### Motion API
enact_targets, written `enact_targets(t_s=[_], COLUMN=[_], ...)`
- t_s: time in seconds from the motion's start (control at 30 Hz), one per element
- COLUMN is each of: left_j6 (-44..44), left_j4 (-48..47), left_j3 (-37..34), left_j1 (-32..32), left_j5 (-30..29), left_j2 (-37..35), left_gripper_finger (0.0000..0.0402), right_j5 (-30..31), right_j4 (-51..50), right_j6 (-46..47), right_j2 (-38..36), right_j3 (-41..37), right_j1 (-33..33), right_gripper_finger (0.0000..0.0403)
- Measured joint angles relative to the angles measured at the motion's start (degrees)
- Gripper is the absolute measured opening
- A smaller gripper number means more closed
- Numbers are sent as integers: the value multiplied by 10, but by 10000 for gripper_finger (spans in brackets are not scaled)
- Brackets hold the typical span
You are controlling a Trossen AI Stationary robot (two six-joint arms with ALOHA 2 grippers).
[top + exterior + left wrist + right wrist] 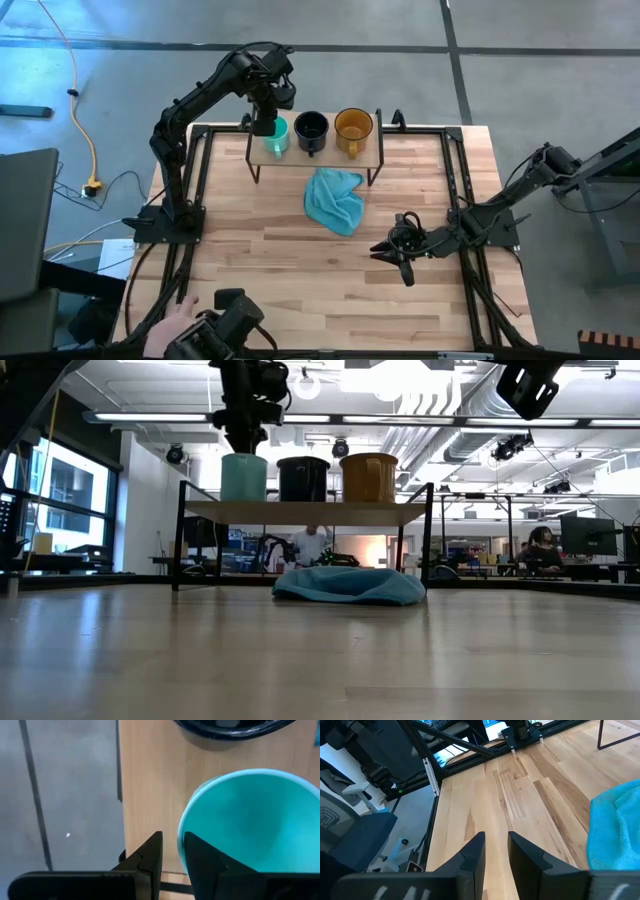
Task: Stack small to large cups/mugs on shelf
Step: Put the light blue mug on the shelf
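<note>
Teal mug (277, 135): upright at left end of shelf (365, 163), far side of table; base seated on the board in the low view.
Navy mug (311, 130): centre of shelf, just right of teal mug.
Amber mug (353, 127): right end of shelf, handle toward near side; row reads small to large from left.
Left gripper (264, 126): directly above teal mug's left rim, pointing straight down; fingers (150, 857) set narrowly apart astride the rim wall, one outside, one inside (actual contact with the wall cannot be told).
Right gripper (398, 253): parked high over table at near right, well apart from shelf; fingers slightly spread, holding nothing.
Cloth (335, 200): light blue, crumpled on table just near of shelf, clear of both grippers.
Key relation: mug axis vertical, rim directly beneath left gripper; left arm by far the nearer.
Next move (judgement): spread and lift straight up, avoiding any sideways drag toward navy mug.
</note>
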Motion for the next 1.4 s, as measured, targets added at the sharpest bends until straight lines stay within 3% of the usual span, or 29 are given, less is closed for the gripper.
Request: enact_targets(t_s=[0.63, 0.9, 1.1, 1.4], left_j6=[-25, -40, -142, -285], left_j4=[-8, -7, 19, 54], left_j3=[27, 27, 27, 27], left_j1=[-7, -48, -81, -147], left_j5=[-17, -100, -104, -19], left_j2=[-6, -39, -88, -179], left_gripper_finger=[69, 69, 69, 69], right_j5=[-5, -20, -28, -27], right_j4=[0, 0, 0, 24], right_j6=[-6, -6, -10, -31], right_j2=[0, 0, 0, 0], right_j3=[0, 0, 0, 0], right_j1=[0, 0, 0, 0], right_gripper_finger=[73, 73, 73, 73])
